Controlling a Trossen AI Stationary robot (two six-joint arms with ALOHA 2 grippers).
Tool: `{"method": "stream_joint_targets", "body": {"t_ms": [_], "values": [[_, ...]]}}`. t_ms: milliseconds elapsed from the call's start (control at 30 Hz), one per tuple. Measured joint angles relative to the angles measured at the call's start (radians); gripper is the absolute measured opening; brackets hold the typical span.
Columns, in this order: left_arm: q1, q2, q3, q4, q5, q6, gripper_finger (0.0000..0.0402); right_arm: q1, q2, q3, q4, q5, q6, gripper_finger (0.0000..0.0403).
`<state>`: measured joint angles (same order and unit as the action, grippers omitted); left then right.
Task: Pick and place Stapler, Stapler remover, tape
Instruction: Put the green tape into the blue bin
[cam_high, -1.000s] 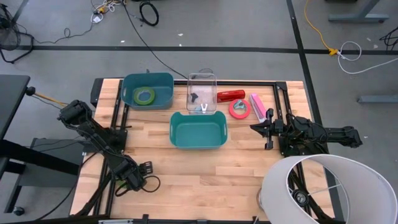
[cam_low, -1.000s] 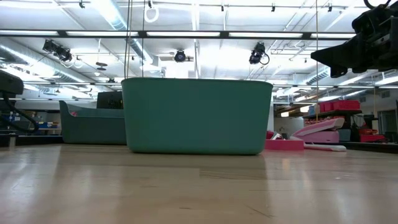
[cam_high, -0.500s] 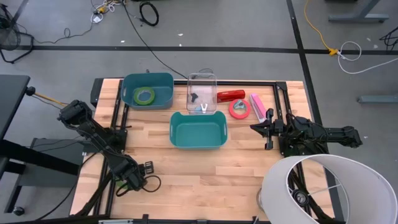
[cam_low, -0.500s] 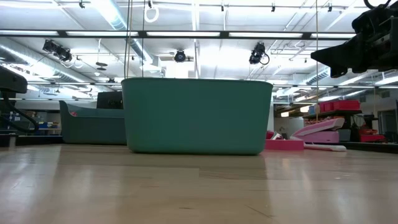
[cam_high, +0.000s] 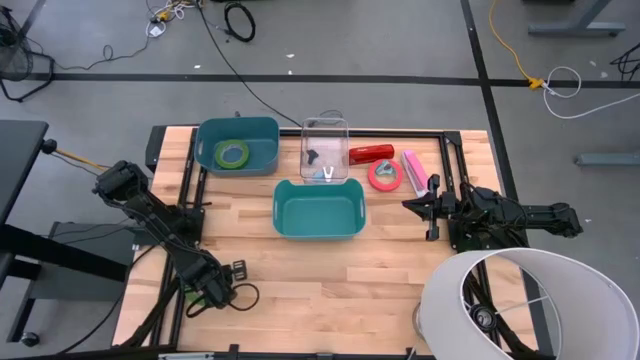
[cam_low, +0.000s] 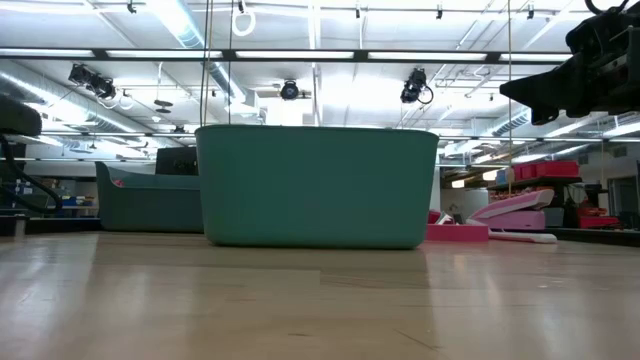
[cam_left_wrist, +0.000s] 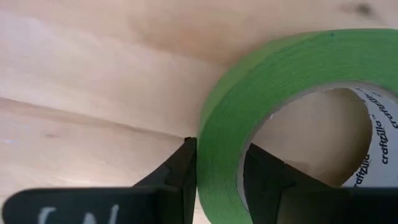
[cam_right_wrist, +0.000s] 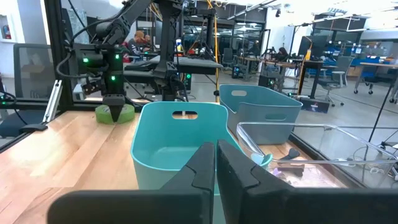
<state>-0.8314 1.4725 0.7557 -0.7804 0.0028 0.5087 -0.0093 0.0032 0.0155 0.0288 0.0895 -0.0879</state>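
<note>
**Left gripper clamped on green tape roll at desk's near-left corner**

Left gripper (cam_left_wrist: 217, 180) is down at the near-left corner of the light wooden desk (cam_high: 390, 275), fingers (cam_left_wrist: 177, 177) pinched on the wall of a green ring-shaped tape roll (cam_left_wrist: 280, 106): one finger outside the ring, one inside its open centre. Roll lies flat on the wood. In the right wrist view the same roll (cam_right_wrist: 115, 113) shows green under the left gripper's tip.

Right gripper (cam_right_wrist: 216, 163) sits at the right side of the desk, pointing toward the bins, fingers pressed together, holding nothing.

Other task items:
- second green ring-shaped tape roll (cam_high: 232, 154) lies inside the dark teal plastic bin (cam_high: 205, 135) at far left.
- pinkish-red ring-shaped tape roll (cam_high: 385, 175) lies flat on the desk, right of the clear plastic box (cam_high: 325, 127).
- red stapler (cam_high: 371, 153) just behind the pinkish-red roll, beside the clear box.
- pink stapler (cam_high: 414, 170) just right of the pinkish-red roll, angled.
- small dark and pale items inside the clear box, too small to tell.

Lighter teal plastic tub (cam_high: 288, 225) stands mid-desk, nothing visible in it. White lampshade (cam_high: 525, 305) at near right.
</note>
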Motion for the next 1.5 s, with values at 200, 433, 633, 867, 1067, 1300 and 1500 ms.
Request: {"method": "stream_joint_targets", "body": {"t_ms": [200,433,633,867,1067,1300,1500], "values": [[0.034,0.000,0.102,-0.069,-0.019,0.000,0.0106,0.000,0.000,0.000,0.000,0.000,0.000,0.0018],[0.097,0.000,0.201,-0.113,-0.088,0.052,0.0107,0.000,0.000,0.000,0.000,0.000,0.000,0.0018],[0.198,0.000,0.260,-0.131,-0.163,0.161,0.0107,0.000,0.000,0.000,0.000,0.000,0.000,0.0018],[0.336,0.000,0.308,-0.130,-0.190,0.218,0.0105,0.000,0.000,0.000,0.000,0.000,0.000,0.0018],[0.411,0.000,0.334,-0.143,-0.190,0.211,0.0105,0.000,0.000,0.000,0.000,0.000,0.000,0.0018],[0.505,-0.012,0.469,-0.208,-0.193,0.210,0.0103,0.000,0.000,0.000,0.000,0.000,0.000,0.0018],[0.607,-0.014,0.606,-0.219,-0.190,0.210,0.0104,0.000,0.000,0.000,0.000,0.000,0.000,0.0018]]}}
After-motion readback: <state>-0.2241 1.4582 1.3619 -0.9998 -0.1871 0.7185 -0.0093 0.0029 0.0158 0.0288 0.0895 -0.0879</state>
